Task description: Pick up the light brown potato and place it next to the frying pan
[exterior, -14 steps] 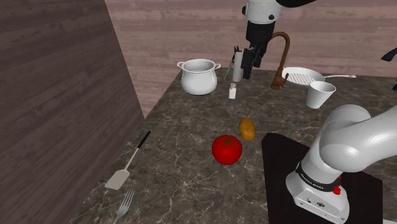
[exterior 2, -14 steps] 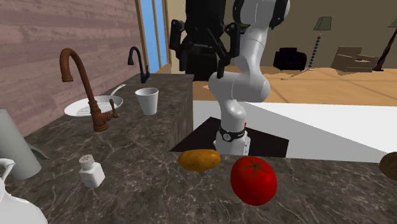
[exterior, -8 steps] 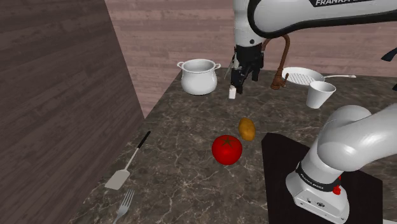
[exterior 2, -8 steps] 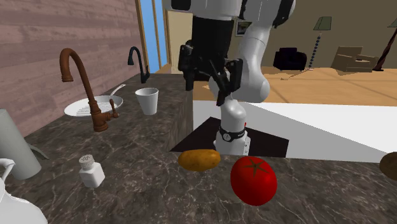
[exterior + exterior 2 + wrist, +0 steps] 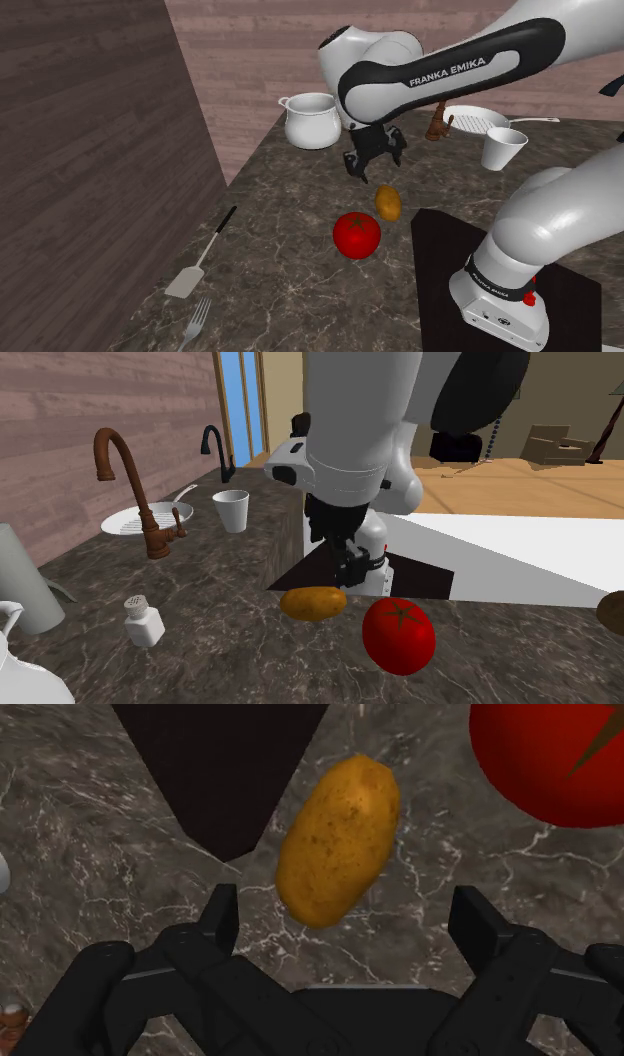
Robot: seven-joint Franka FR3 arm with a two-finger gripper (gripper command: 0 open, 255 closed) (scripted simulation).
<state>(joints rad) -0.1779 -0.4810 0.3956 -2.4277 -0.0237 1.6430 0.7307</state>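
The light brown potato (image 5: 388, 203) lies on the dark marble counter, just behind a red tomato (image 5: 357, 235). My black gripper (image 5: 375, 168) hangs open a little above and behind the potato, holding nothing. In the wrist view the potato (image 5: 338, 838) lies beyond the gripper (image 5: 347, 904), roughly in line with the gap between the spread fingers, which do not touch it. From the second exterior view the gripper (image 5: 345, 564) hovers just over the potato (image 5: 313, 603). The white frying pan (image 5: 478, 122) rests at the back of the counter, beside a brown faucet (image 5: 158, 532).
A white pot (image 5: 312, 120) stands at the back, a white cup (image 5: 503, 148) near the pan (image 5: 130, 522). A salt shaker (image 5: 145, 622) stands on the counter. A spatula (image 5: 205, 257) and fork (image 5: 197, 322) lie near the front left. The black stand top (image 5: 440, 250) borders the potato.
The arm has swung down and forward from high over the back of the counter to just above the potato. The fingers have stayed open.
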